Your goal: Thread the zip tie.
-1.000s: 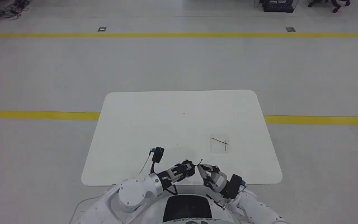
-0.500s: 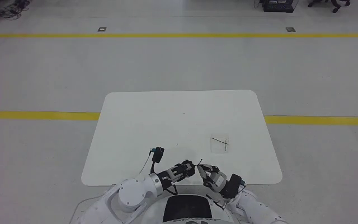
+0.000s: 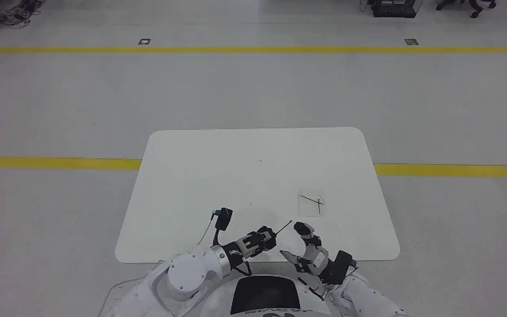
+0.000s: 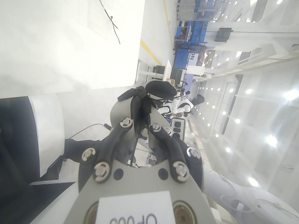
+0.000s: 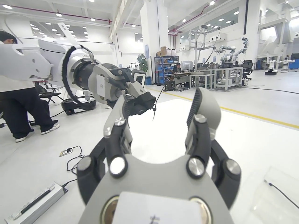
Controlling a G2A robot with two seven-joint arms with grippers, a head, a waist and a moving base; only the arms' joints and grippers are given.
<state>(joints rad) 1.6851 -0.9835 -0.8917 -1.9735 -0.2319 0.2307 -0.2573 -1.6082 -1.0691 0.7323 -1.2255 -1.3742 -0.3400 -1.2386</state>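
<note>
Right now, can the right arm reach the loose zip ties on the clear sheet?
Probably yes. The right gripper is open and empty; the loose zip ties lie on the clear sheet beyond it with bare table between. The left gripper, shut on its own zip tie, sits to the other side.

Both arms wear glossy white shells. The left gripper (image 5: 142, 104) has black linkages, silver screw heads, grey fingers and black cloth-wrapped tips; a black braided cable (image 5: 64, 68) loops round its wrist. The right gripper (image 5: 161, 101) has pale grey fingers, ribbed black pads (image 5: 193, 104), and a white label at six o'clock on its grey plate.
</note>
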